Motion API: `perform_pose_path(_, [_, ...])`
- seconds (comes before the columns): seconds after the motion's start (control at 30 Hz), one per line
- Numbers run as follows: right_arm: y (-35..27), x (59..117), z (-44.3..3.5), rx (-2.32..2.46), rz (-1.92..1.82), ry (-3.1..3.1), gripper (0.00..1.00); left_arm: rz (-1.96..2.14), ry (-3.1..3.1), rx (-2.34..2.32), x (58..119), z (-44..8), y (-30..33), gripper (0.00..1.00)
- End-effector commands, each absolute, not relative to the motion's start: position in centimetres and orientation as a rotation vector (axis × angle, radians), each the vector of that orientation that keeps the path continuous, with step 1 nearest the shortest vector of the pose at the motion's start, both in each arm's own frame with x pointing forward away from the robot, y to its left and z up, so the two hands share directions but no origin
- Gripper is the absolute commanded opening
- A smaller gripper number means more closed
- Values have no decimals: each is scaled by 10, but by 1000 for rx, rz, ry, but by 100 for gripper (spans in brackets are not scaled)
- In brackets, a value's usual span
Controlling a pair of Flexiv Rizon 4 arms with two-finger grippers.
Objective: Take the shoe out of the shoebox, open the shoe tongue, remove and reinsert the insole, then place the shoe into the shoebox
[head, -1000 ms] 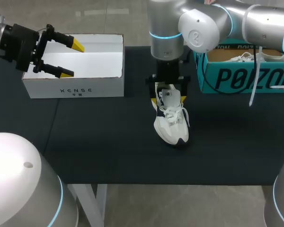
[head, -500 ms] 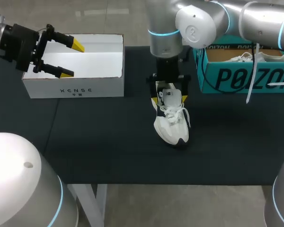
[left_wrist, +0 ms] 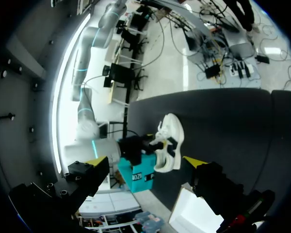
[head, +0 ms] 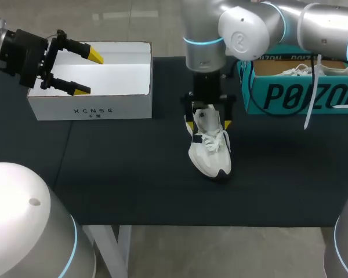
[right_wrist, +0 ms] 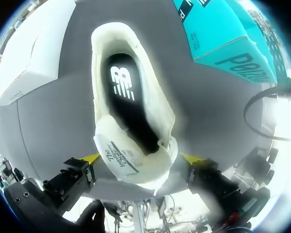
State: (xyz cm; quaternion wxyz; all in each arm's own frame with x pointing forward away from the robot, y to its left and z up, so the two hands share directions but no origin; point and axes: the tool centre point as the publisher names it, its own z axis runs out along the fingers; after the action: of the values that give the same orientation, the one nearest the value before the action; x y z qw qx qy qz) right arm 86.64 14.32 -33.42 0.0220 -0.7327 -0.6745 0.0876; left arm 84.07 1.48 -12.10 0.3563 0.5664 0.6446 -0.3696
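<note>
**Shoe's out on the table, right arm parked over it**

The white shoe [head: 209,147] sits on the black table [head: 133,174], just outside the teal shoebox [head: 261,92], with its black insole [right_wrist: 128,104] in place. The right gripper [head: 207,123] hangs over the shoe's tongue, fingers spread wide on either side, gripping nothing. The left gripper [head: 88,73] is well away from the shoebox, over the white box [head: 93,110], wide open and empty.
</note>
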Motion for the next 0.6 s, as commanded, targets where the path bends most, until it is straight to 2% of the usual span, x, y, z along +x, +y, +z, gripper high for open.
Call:
perform_pose_path(0.03, [146,858,-324,-2270,225,-2131,16,-953,1666,1465,841,-121,15,100])
perform_pose_path(0.07, [146,858,-324,-2266,222,-2137,0,-953,1666,1465,841,-121,15,100])
perform_pose_path(0.6, [136,851,-332,-2218,213,-2210,0,-953,1666,1465,841,-121,15,100])
